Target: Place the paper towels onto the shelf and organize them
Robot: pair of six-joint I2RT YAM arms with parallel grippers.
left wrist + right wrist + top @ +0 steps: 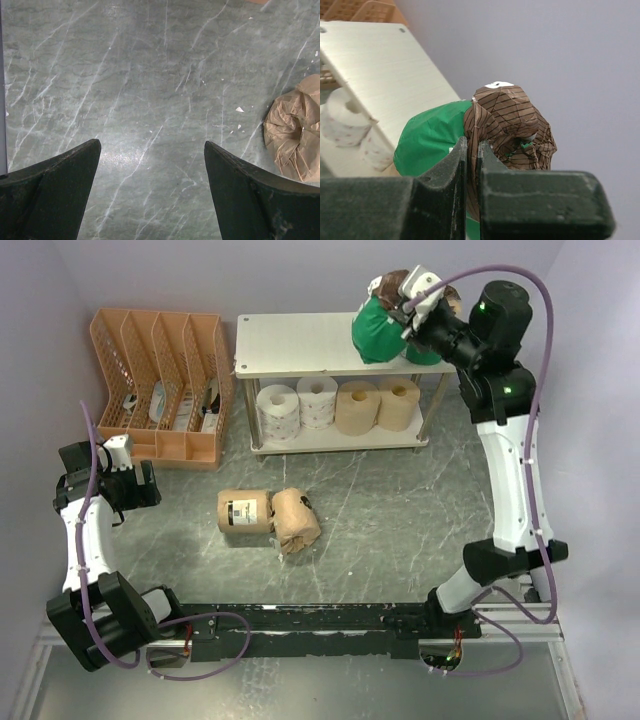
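Observation:
The shelf (295, 342) stands at the back. Its lower tier holds a white dotted roll (278, 412), a white roll (317, 400) and two bare tan rolls (357, 406). My right gripper (412, 302) is shut on the brown twisted end of a green-wrapped roll (378, 330) at the top board's right end; the wrist view shows the jaws (472, 150) pinching the brown paper (507, 117). A second patch of green (428, 357) shows under the arm. Two tan-paper-wrapped rolls (245, 511) (296, 521) lie on the table. My left gripper (143, 486) (152, 145) is open and empty above the table; one wrapped roll (295, 132) shows at its right.
An orange slotted file organizer (160, 385) with small items stands left of the shelf. Grey walls close in the back and both sides. The shelf's top board (385, 75) and the dotted roll (342, 117) show in the right wrist view.

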